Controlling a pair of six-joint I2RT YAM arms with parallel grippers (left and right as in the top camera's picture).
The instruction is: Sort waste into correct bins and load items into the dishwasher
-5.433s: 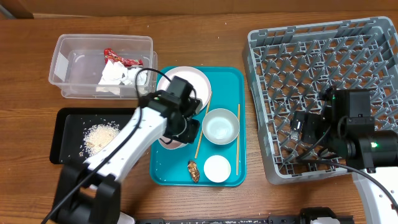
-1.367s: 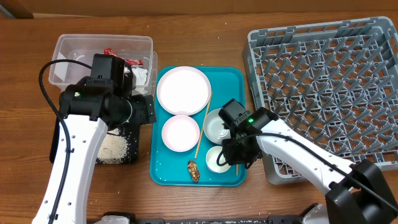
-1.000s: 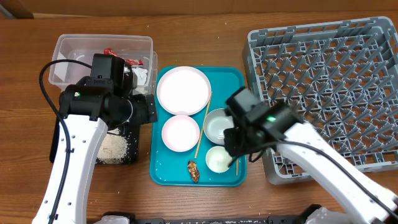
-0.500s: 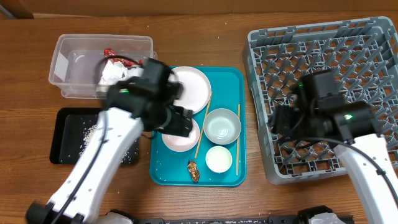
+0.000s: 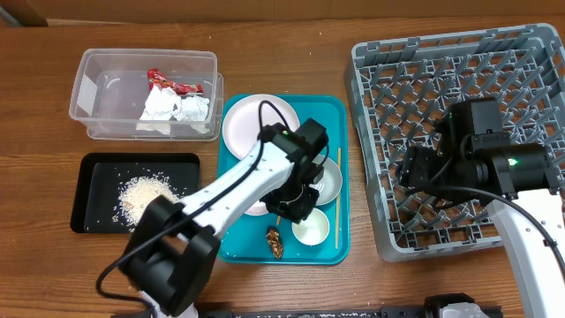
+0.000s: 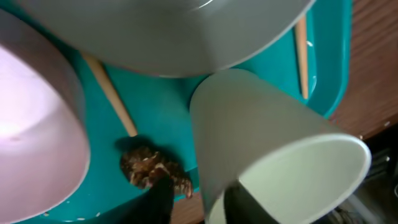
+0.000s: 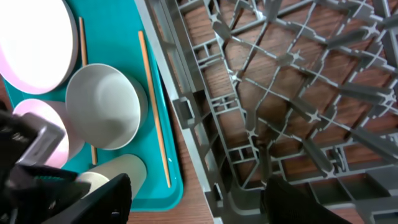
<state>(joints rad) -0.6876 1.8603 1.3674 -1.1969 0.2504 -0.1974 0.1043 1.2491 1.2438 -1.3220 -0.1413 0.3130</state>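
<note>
My left gripper [image 5: 291, 212] [image 6: 202, 205] is closing low over the teal tray's front. One finger [image 6: 158, 199] is clear of the brown food scrap [image 6: 146, 168] [image 5: 275, 241]; the other is over the white cup's [image 6: 280, 155] [image 5: 311, 231] mouth. A pale bowl [image 5: 325, 177] and a pink bowl [image 6: 31, 124] lie partly under the arm, beside the plate [image 5: 247, 124] and two chopsticks [image 5: 337, 199] [image 6: 112, 96]. My right gripper [image 5: 410, 175] [image 7: 199, 205] is open and empty over the grey rack's [image 5: 459, 88] front left corner.
The clear tub [image 5: 97, 88] at the back left holds the red wrapper [image 5: 172, 84] and white napkins [image 5: 177, 108]. The black tray [image 5: 97, 168] in front of it holds rice [image 5: 141, 193]. The teal tray [image 5: 331, 110] lies between the bins and the rack.
My left arm has swung from the tub across the tray to its front, down over the scrap and cup. My right arm has pulled back from the tray to the rack.
</note>
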